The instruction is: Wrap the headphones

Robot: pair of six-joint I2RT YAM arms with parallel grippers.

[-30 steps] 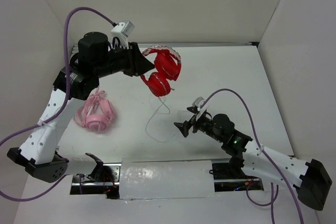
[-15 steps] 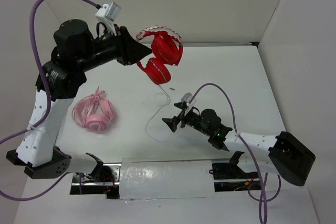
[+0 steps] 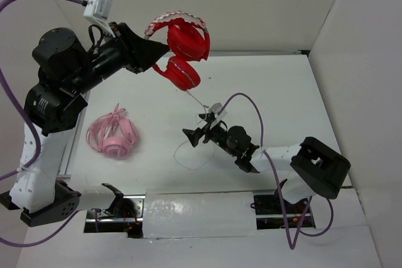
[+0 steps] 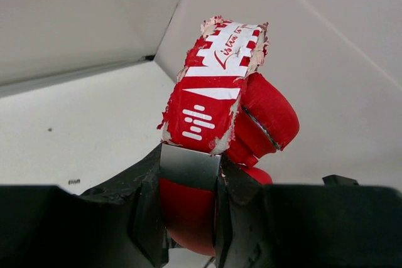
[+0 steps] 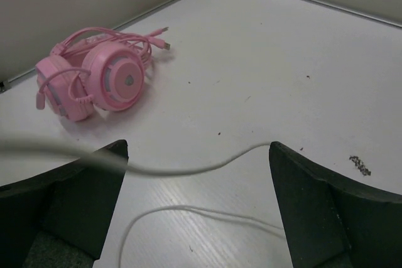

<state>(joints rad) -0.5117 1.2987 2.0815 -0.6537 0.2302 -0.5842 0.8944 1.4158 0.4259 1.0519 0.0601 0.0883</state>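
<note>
The bright red headphones (image 3: 183, 47) hang in the air at the back, held by the headband in my left gripper (image 3: 158, 53). In the left wrist view the jaws (image 4: 188, 208) are shut on the band just below its worn red-and-white padding (image 4: 217, 89). The thin white cable (image 3: 195, 98) drops from the lower cup to the table and loops there. My right gripper (image 3: 196, 135) is open and low over the table. In the right wrist view a span of cable (image 5: 188, 171) crosses between its two fingers (image 5: 326, 208) without being held.
The pale pink headphones (image 3: 113, 135) lie on the left of the white table (image 3: 282, 92); they also show in the right wrist view (image 5: 103, 78). White walls close in the back and both sides. A foil-covered strip runs along the near edge (image 3: 198, 213).
My left arm has lifted the red headphones higher and to the left, pulling the cable up. My right gripper has moved left over the table, so the cable now lies between its fingers.
</note>
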